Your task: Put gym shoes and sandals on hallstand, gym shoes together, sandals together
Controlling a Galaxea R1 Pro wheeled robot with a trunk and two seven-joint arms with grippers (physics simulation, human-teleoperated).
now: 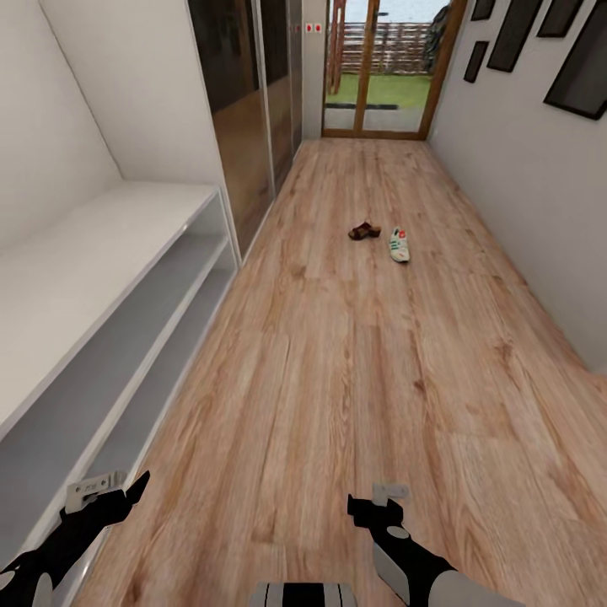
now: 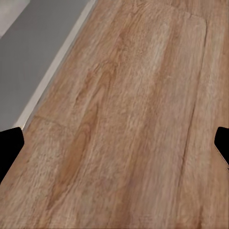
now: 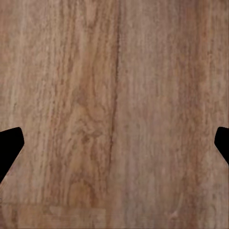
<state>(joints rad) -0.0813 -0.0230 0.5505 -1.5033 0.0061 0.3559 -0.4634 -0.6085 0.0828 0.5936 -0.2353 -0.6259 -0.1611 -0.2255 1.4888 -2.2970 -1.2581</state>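
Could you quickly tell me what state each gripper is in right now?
Left gripper: open, holding nothing.
Right gripper: open, holding nothing.

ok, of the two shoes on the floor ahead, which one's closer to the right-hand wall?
The white gym shoe, green-striped. The dark brown sandal lies beside it, toward the sliding-door side, on the corridor floor.

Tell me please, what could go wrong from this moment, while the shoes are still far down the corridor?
1. Only one sandal and one gym shoe show on the corridor floor; their mates may get missed.
2. They lie close together, so grasping one could knock the other.
3. The white shelf unit along the left wall may not be the hallstand; shoes could end up on the wrong furniture.
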